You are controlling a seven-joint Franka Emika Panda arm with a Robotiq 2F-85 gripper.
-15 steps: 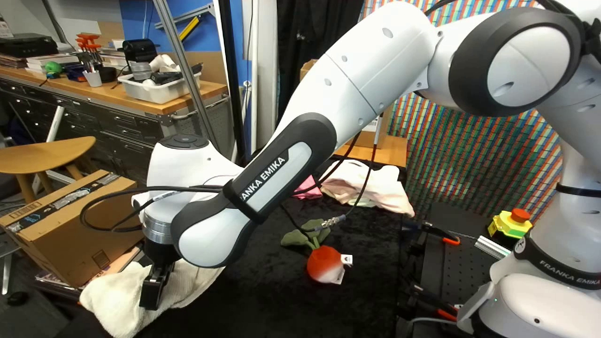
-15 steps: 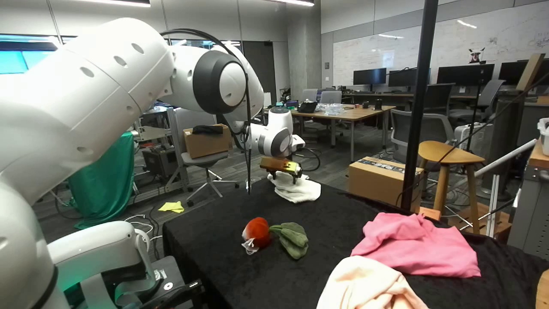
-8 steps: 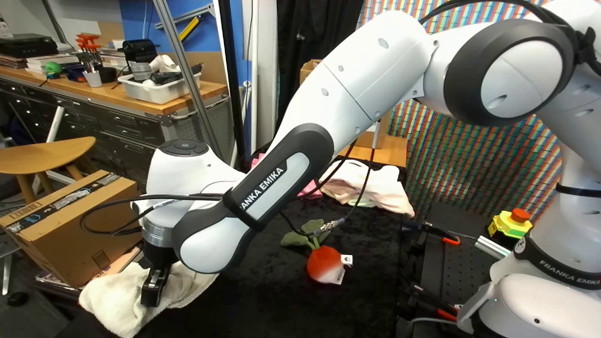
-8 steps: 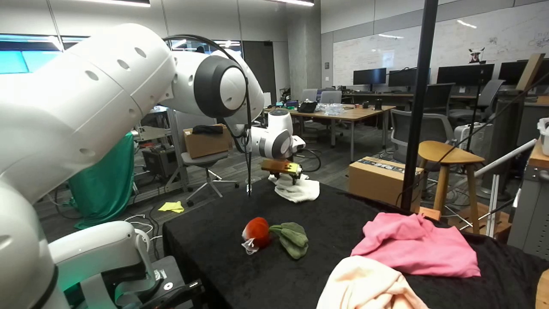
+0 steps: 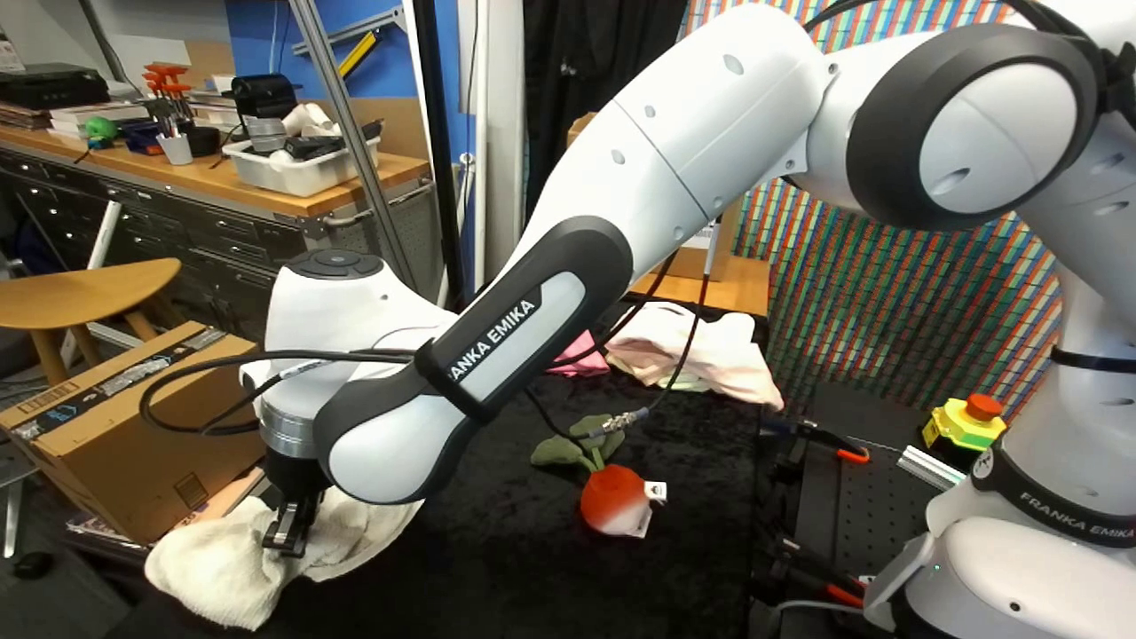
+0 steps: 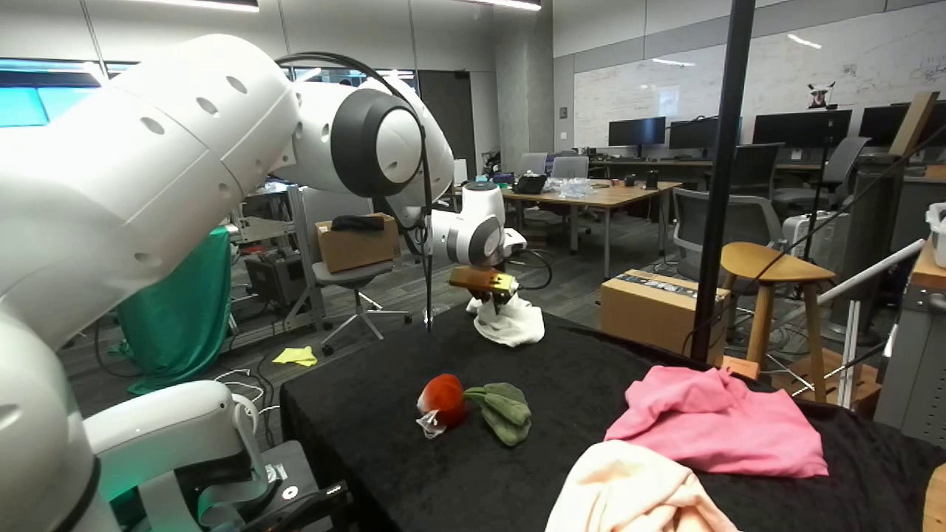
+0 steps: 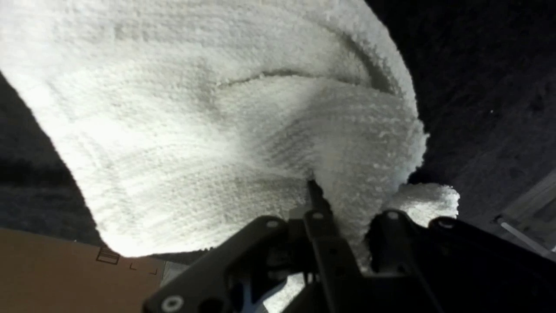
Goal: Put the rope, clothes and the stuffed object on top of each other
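Observation:
My gripper (image 7: pixel 323 184) is shut on a white cloth (image 7: pixel 152 130), pinching a fold that bunches up between the fingers; the right fingertip is hidden by the fabric. In both exterior views the gripper (image 5: pixel 286 541) points down into this cloth (image 5: pixel 213 568) at the table's far corner. The stuffed object, a red and white radish (image 6: pixel 443 401) with green leaves (image 6: pixel 504 412), lies on the table apart from the cloths. A pink cloth (image 6: pixel 724 421) and a pale peach cloth (image 6: pixel 635 491) lie beside each other at another side. The rope is hidden or out of view.
A black cover (image 6: pixel 547 384) lies over the table. Past its edge, near the white cloth, stands a cardboard box (image 5: pixel 133 435). A black pole (image 6: pixel 715 222) rises by the table. A cable (image 5: pixel 683 346) hangs from the arm above the radish. An emergency button (image 5: pixel 982 408) is near the base.
The gripper's fingers have come together on the white cloth. After a small dip, the hand has risen slightly, and the cloth has gathered inward and upward around the fingers. Radish, pink and peach cloths are unmoved.

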